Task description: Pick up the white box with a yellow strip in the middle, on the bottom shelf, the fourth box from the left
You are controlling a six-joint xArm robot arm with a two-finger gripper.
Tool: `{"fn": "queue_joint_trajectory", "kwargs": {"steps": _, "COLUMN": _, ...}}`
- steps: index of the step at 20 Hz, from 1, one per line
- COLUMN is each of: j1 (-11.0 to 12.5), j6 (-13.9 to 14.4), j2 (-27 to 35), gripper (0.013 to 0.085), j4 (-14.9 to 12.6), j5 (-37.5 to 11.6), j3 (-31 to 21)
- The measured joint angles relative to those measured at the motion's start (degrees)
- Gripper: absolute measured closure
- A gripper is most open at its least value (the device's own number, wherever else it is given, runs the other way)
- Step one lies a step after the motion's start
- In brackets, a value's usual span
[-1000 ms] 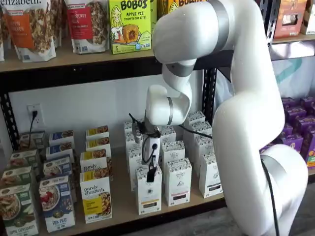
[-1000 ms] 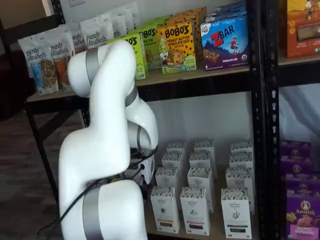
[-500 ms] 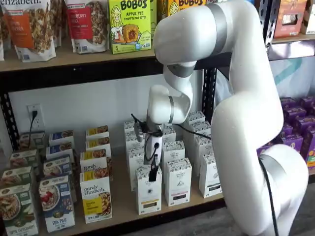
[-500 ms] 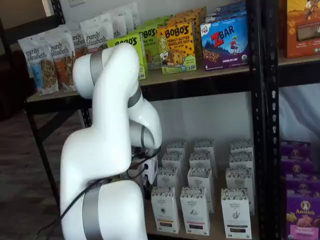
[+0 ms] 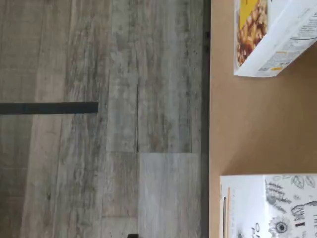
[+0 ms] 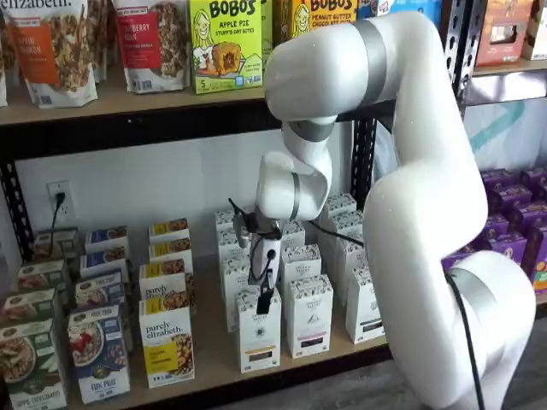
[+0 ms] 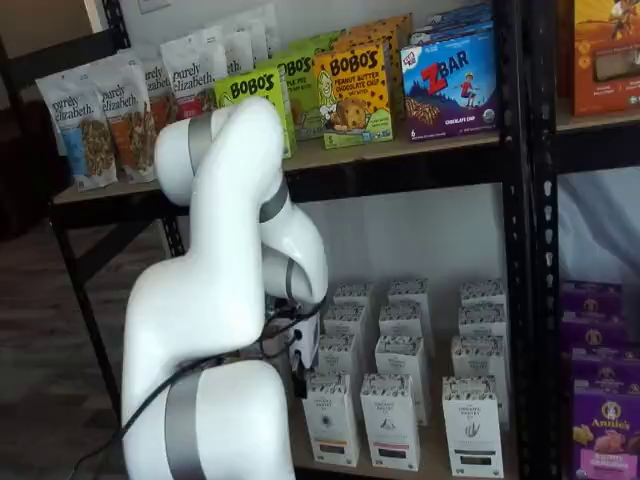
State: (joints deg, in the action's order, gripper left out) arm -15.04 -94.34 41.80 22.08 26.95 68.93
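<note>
In front of the white box [image 6: 258,333], the fingers [image 6: 266,301].

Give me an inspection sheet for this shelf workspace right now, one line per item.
Surface: bottom shelf, tan board, black front rail.
Job's things: white box upright at the front of its row, yellowish strip low on its front.
Clutter: purely elizabeth box beside it; white cartons with black strips; Bobo's box on the shelf above.
Claw: claw in front of the white box's top; side-on, gap not visible; holds nothing.
Cables: black cable along the wrist; plug in the wall outlet.
Surroundings: grey wood floor.
</note>
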Motion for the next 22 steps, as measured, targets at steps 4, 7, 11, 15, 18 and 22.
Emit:
{"fn": "queue_joint_trajectory", "kwargs": {"steps": 4, "j1": 0.82, "j6": -0.77, "j2": 2.31, "gripper": 0.013, "j4": 0.06, "j5": 0.86, "j3": 2.73}}
{"fn": "queue_joint_trajectory", "kwargs": {"steps": 7, "j1": 1.36, "j6": -2.12, "j2": 3.56, "gripper": 0.013, "j4": 1.08, "j5": 1.51, "j3": 4.4}}
{"fn": "queue_joint_trajectory", "kwargs": {"steps": 11, "j1": 1.9, "j6": -2.71, "j2": 5.12, "gripper": 0.013, "j4": 1.26, "j5": 1.99, "j3": 6.53}}
{"fn": "queue_joint_trajectory", "kwargs": {"steps": 15, "j1": 2.18, "j6": -3.28, "j2": 6.75, "gripper": 0.013, "j4": 1.74, "j5": 2.63, "j3": 8.81}}
{"fn": "queue_joint_trajectory", "kwargs": {"steps": 18, "j1": 2.31, "j6": -2.82, "j2": 7.92, "gripper": 0.013, "j4": 1.13, "j5": 2.65, "j3": 10.27}}
{"fn": "queue_joint_trajectory", "kwargs": {"steps": 22, "j1": 2.54, "j6": -2.54, "j2": 9.36, "gripper": 0.013, "j4": 0.54, "j5": 2.14, "j3": 11.78}}
